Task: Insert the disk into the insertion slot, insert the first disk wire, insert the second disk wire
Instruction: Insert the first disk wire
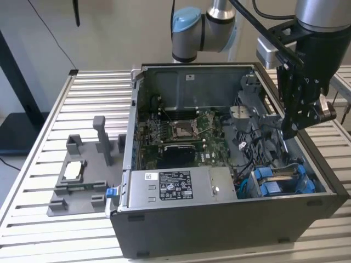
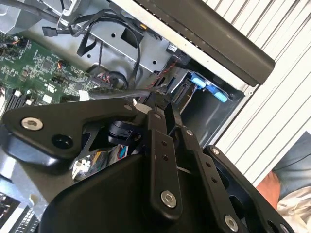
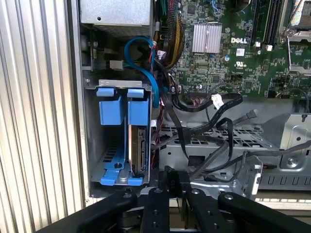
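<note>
**Disk.** The disk (image 3: 139, 150) is seated on edge in the insertion slot (image 3: 91, 145). The slot sits at the near corner of the PC case (image 1: 219, 230), on the exterior view's right. The case stands on the slatted table (image 1: 98, 93). The blue tabs (image 3: 121, 108) sit at the slot mouth, so the insertion step is judged done.

**Gripper.** The gripper (image 1: 291, 131) hangs over the case's side on the exterior view's right. The fingers (image 3: 169, 178) are closed together, with nothing identifiable between them.

**Governing relation.** In the exterior view the disk lies below the fingers, toward the case's near wall, near but apart. Its long axis runs along that wall, with the tabbed end toward the exterior view's left.

**Wires.** Black cables (image 3: 228, 121) lie loose between the slot and the motherboard (image 3: 218, 48), their connectors free. A blue cable (image 3: 146, 73) ends beside the tabbed end. Whether it is plugged in cannot be told.
</note>
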`<state>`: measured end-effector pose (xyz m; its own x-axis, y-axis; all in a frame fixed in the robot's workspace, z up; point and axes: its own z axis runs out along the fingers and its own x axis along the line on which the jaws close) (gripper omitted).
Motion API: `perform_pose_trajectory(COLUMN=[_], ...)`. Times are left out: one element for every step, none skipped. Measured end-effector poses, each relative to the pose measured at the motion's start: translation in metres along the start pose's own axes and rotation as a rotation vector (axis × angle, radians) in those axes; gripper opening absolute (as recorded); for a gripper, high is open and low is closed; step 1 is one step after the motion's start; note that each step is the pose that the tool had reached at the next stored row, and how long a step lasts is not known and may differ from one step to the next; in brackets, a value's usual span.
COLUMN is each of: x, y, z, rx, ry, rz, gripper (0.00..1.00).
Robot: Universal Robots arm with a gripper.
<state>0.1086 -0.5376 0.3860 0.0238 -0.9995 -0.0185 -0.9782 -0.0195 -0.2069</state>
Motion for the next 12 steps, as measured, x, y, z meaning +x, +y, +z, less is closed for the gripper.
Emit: perform_pose_trajectory(x=[0.0000,0.0000,0.0000,0.0000,0.0000,0.0000,0.0000,0.0000,0.0000,0.0000,0.0001,0.0001], y=[0.0000,0.0000,0.0000,0.0000,0.0000,0.0000,0.0000,0.0000,-0.0005,-0.0012,-0.0021,-0.0036], z=[0.0000,0.0000,0.0000,0.0000,0.0000,0.0000,0.0000,0.0000,0.0000,0.0001,0.0004,0.0009], rx=[0.0000,0.0000,0.0000,0.0000,0.0000,0.0000,0.0000,0.0000,-0.0028,-0.0075,-0.0128,-0.0209], ry=[0.0000,0.0000,0.0000,0.0000,-0.0001,0.0000,0.0000,0.0000,0.0001,0.0001,0.0000,0.0002], rz=[0.000,0.000,0.000,0.000,0.000,0.000,0.000,0.000,0.000,0.000,0.000,0.000], gripper=[0.20,0.20,0.20,0.20,0.20,0.20,0.19,0.19,0.19,0.19,0.19,0.19])
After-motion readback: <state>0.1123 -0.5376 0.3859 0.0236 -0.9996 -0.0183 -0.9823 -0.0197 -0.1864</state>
